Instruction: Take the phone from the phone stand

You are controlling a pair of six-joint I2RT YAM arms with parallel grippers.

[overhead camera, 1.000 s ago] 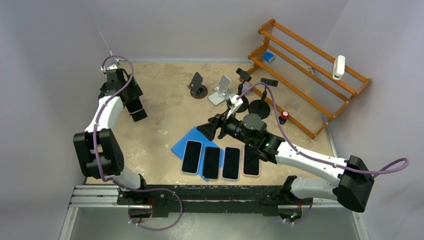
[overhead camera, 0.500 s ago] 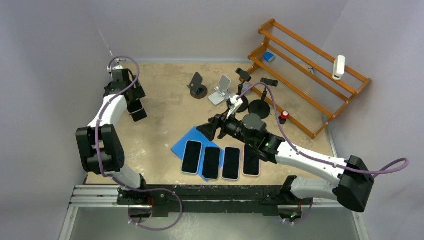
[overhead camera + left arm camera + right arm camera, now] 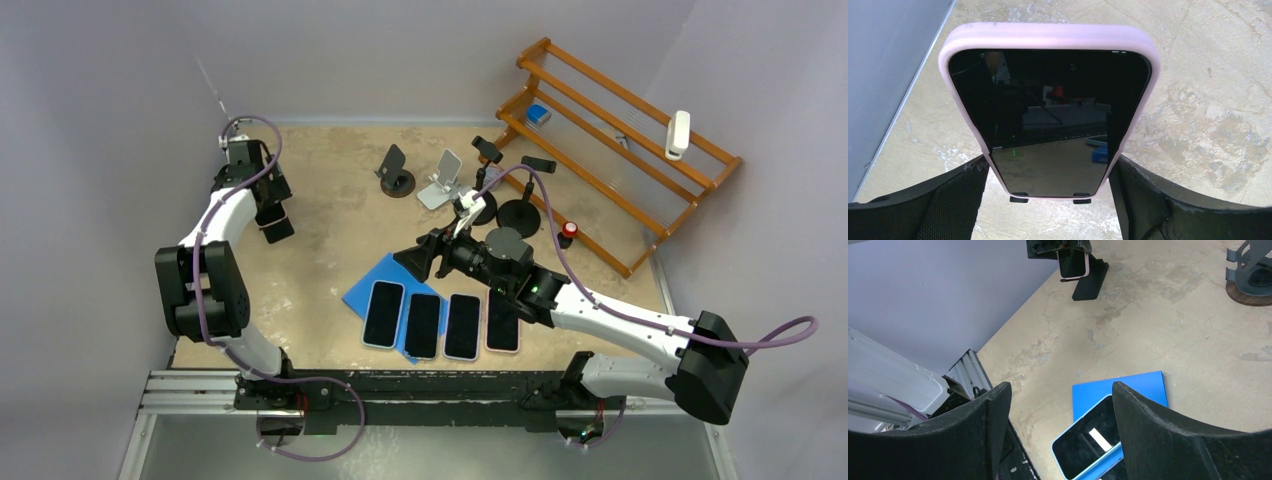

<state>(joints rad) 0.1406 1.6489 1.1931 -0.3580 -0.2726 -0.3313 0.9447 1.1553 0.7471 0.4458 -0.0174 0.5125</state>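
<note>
Presently: phone [image 3: 1048, 100], pink case, propped on stand [image 3: 1090, 282], far left of table [image 3: 1208, 75]. Long axis runs straight out from left hand [image 3: 1050, 161], which straddles its lower side edges. Right hand [image 3: 1060, 390] released, empty, well apart.

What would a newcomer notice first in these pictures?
A pink-cased phone fills the left wrist view, on its stand at far left, flanked by the left end effector. Four phones lie in a row, partly on a blue mat, at front centre; a wooden rack stands far right.
</note>
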